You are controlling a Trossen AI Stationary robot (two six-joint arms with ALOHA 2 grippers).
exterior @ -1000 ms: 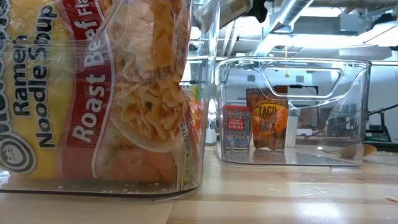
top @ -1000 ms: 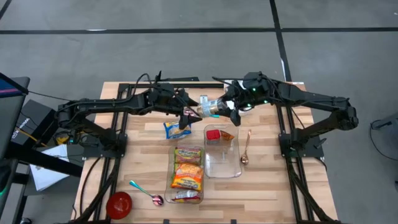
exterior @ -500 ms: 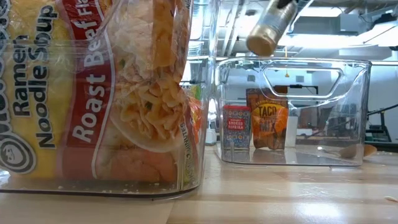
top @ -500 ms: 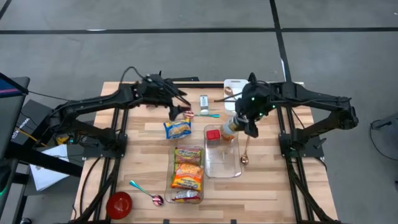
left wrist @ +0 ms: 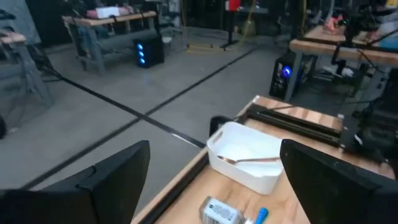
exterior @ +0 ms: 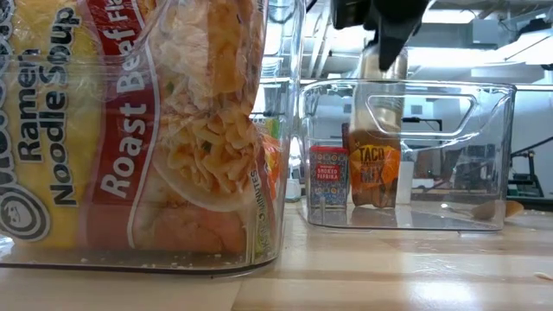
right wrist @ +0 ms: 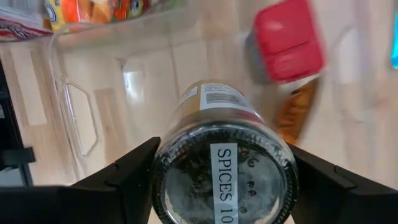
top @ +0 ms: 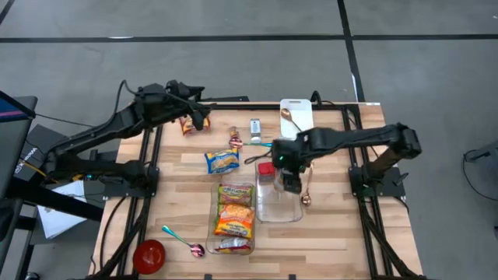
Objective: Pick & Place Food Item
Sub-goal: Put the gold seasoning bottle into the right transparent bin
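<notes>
Spice jar [right wrist: 222, 155]: round glass jar with a dark lid reading "SPICES", barcode label on its side; hanging lid-up over the clear bin [top: 278, 193], its lower half showing behind the bin's front wall in the low view [exterior: 383, 130].
Right gripper [top: 290, 177]: reaching over the clear bin from the right side of the table; jaws clamping the spice jar near its lid.
Left gripper [top: 196, 118]: waiting over the far left edge of the table, jaws standing wide apart with nothing between them.
Clear bin: hard see-through plastic, rectangular, with a cut-out handle slot in its end wall; a red-capped spice tin [exterior: 327, 177] and an orange taco mix pouch [exterior: 372, 166] standing at its far end.
Noodle bin [top: 233, 219]: a second clear bin beside the first, holding crinkly ramen noodle packets [exterior: 130, 121] with yellow and red print.
Loose items: a yellow-blue snack packet [top: 222, 161] lying near the table's middle, a copper spoon [top: 307, 187] just right of the clear bin, a red bowl [top: 149, 254] at the near left corner, a white tray [left wrist: 245, 157] with a spoon in it at the far edge.
Table [top: 175, 202]: pale wooden planks, smooth, with visible grain.
Room: grey concrete floor crossed by dark lines; workbenches and equipment farther off.
</notes>
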